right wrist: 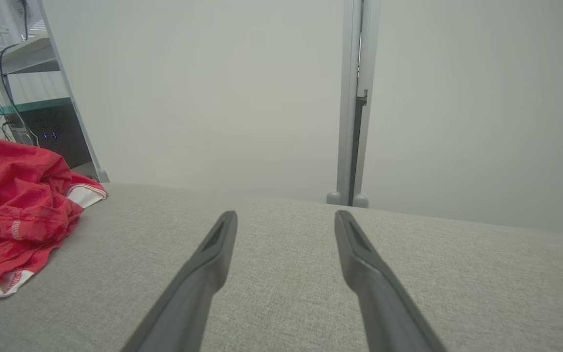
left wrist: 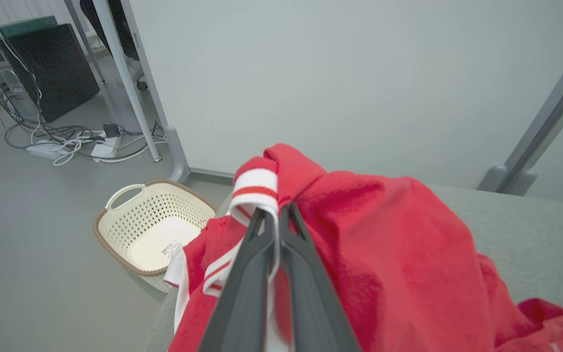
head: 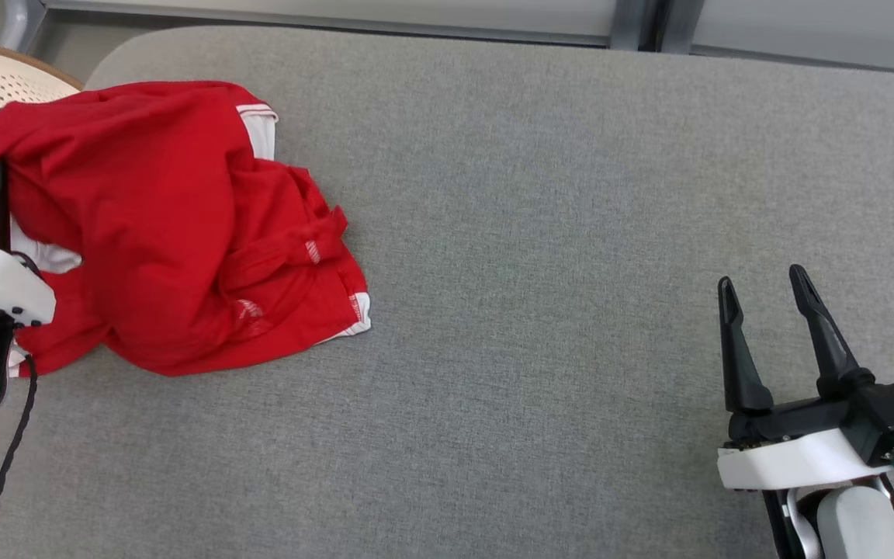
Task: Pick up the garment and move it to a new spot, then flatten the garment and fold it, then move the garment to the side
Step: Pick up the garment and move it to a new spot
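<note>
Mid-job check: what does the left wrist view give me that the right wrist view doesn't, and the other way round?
Left wrist view: the left gripper shut on the striped cuff of the red garment, a cream laundry basket beside the table, cables. Right wrist view: the right gripper open above the grey table, a grey post. Shared: the garment, the table, the pale wall.

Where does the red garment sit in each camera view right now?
Head view: red garment at the left, bunched on the grey table.
Left wrist view: garment centre to lower right, striped cuff pinched in the left gripper.
Right wrist view: garment at the left edge, lying on the table.
Shared landmark: the grey table under it.
</note>
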